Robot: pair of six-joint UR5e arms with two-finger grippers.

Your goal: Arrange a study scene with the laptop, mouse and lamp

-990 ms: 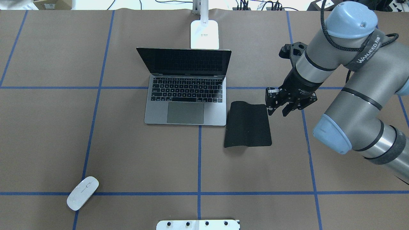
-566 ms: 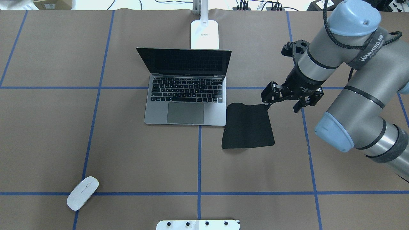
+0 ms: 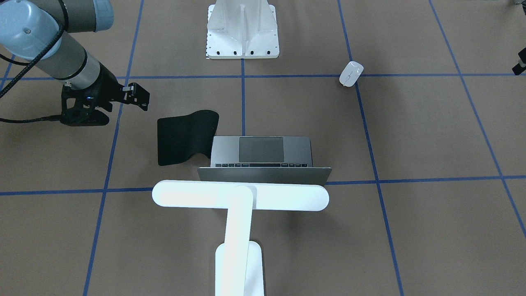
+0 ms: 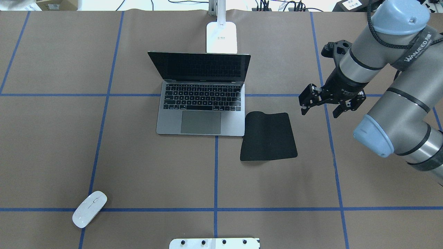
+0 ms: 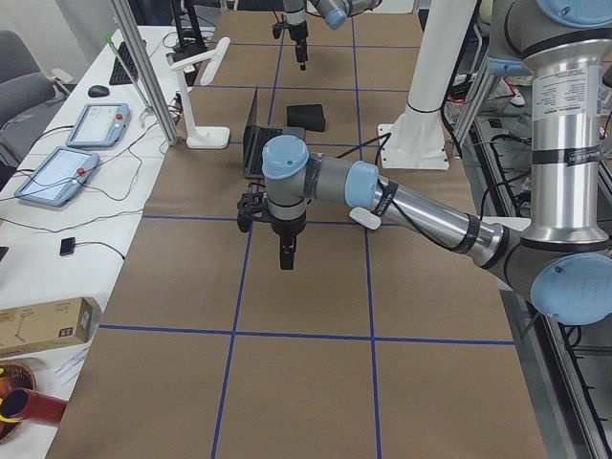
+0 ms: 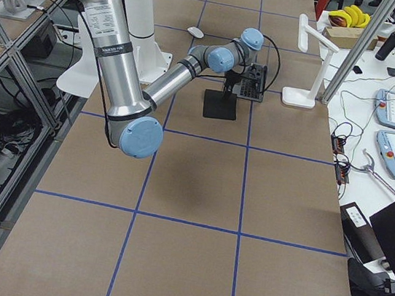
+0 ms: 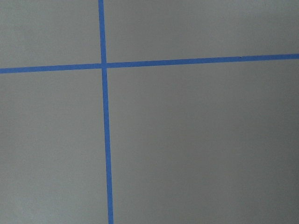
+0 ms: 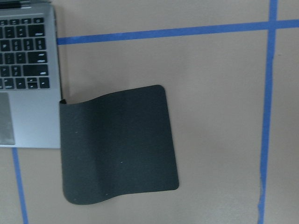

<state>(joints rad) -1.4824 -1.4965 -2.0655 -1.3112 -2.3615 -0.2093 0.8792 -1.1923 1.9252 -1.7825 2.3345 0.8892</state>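
Observation:
The laptop stands open at mid-table, screen dark. Behind it is the lamp, its base on the table and its light bar over the lid. The mouse lies alone at the near left by a tape crossing. My right gripper hangs open and empty, just right of a black mat and apart from it. My left gripper shows only in the exterior left view, above bare table; it is open.
The mat's left edge curls up against the laptop's right side. A white bolted pedestal stands at the near table edge. Blue tape lines grid the brown tabletop.
The right gripper opened off the mat's far right corner and moved right, away from it. The mat settled flatter. Laptop, mouse and lamp stayed put.

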